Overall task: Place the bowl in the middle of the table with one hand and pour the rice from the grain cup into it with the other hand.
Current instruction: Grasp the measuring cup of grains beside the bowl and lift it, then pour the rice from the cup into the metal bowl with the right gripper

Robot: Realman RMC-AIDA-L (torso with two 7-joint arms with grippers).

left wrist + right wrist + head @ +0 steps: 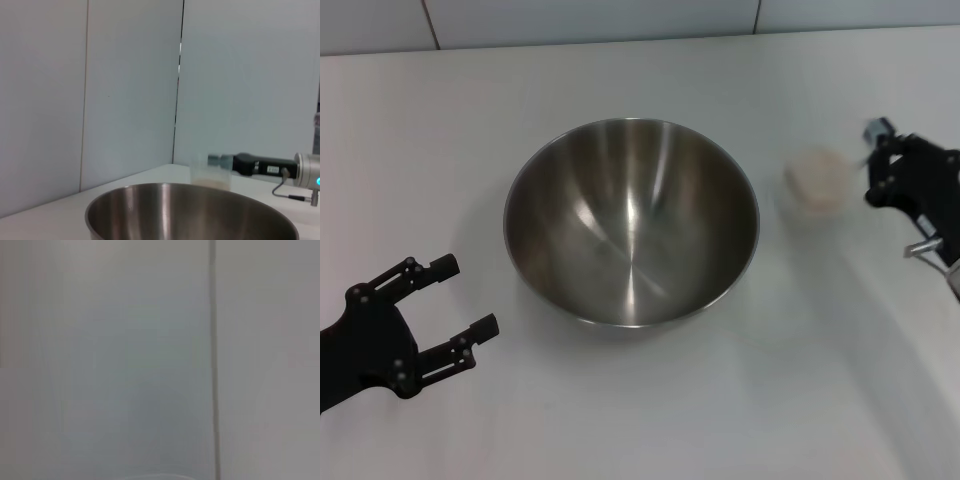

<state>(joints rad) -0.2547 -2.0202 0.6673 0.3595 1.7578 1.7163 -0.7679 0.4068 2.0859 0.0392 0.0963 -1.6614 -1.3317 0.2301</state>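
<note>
The steel bowl [631,222] stands upright in the middle of the white table [650,410], and nothing shows inside it. Its rim fills the bottom of the left wrist view [190,210]. To its right is the small clear grain cup [816,180], holding pale rice [817,176]; the cup [210,172] also shows beyond the bowl. My right gripper [872,162] is just right of the cup, closed and holding it, its fingers pointing at the cup. My left gripper [470,295] is open at the lower left, a short way from the bowl and holding nothing.
A pale panelled wall [620,20] runs along the table's far edge. A grey cable and connector [923,247] hang from the right wrist. The right wrist view shows mostly the wall.
</note>
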